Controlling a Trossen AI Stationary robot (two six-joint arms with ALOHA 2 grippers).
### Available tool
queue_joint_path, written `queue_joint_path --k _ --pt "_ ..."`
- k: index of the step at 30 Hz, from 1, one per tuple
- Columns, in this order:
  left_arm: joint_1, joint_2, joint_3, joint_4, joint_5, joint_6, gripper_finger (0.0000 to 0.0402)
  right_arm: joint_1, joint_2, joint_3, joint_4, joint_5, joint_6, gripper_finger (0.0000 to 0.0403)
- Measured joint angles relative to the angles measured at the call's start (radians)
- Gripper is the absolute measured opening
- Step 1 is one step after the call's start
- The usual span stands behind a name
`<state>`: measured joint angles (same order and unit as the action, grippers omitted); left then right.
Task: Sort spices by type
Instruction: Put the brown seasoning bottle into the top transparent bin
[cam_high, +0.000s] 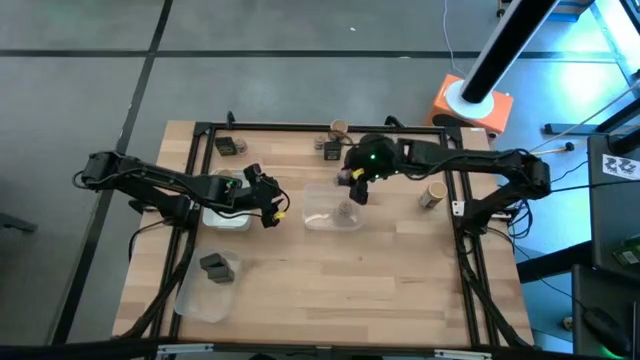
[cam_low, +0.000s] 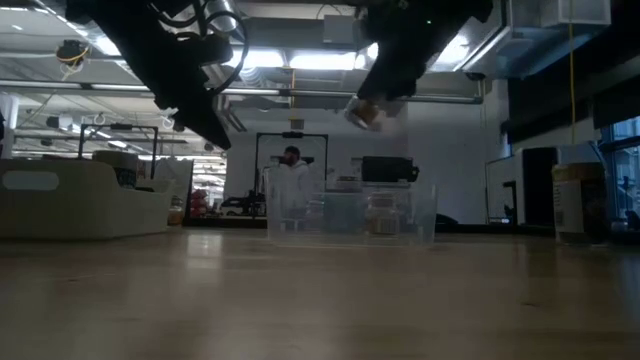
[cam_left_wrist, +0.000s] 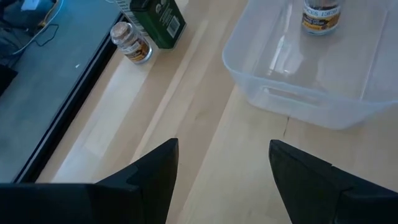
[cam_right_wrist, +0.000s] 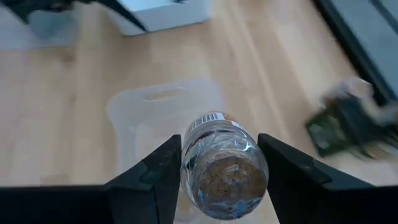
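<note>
Right pincer (cam_right_wrist: 214, 177): clamped on small spice jar (cam_right_wrist: 224, 171), above clear tray (cam_high: 322, 208). Lower centred, then release. Left pincer (cam_left_wrist: 221, 168): empty, parted, beside tray.

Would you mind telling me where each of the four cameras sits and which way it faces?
High view: overhead, straight down on the table; both arms show.
Low view: at tabletop height, level across to the room; both arms hang in from above, the clear tray mid-table.
Left wrist view: on the left arm, looking past its open tool at the tray.
Right wrist view: on the right arm; its tool grips a jar above the tray.
Shared: all four views show that tray.
</note>
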<state>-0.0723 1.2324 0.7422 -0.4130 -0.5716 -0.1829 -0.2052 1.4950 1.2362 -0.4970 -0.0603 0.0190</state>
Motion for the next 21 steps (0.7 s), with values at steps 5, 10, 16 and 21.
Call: queue_joint_path --k 5,10,16,21 --pt "0.0 0.0 0.0 0.006 0.0 0.0 0.0235 0.033 0.081 0.0 0.058 -0.066 -0.027 0.0193" --pt "0.0 0.0 0.0 0.006 0.0 0.0 0.0235 0.049 0.164 0.0 0.096 -0.114 -0.042 0.0193" --pt "0.0 0.0 0.0 0.006 0.0 0.0 0.0235 0.049 0.244 0.0 0.101 -0.117 -0.047 0.0193" --pt "0.0 0.0 0.0 0.006 0.0 0.0 0.0235 0.049 0.279 0.0 0.103 -0.117 -0.05 0.0193"
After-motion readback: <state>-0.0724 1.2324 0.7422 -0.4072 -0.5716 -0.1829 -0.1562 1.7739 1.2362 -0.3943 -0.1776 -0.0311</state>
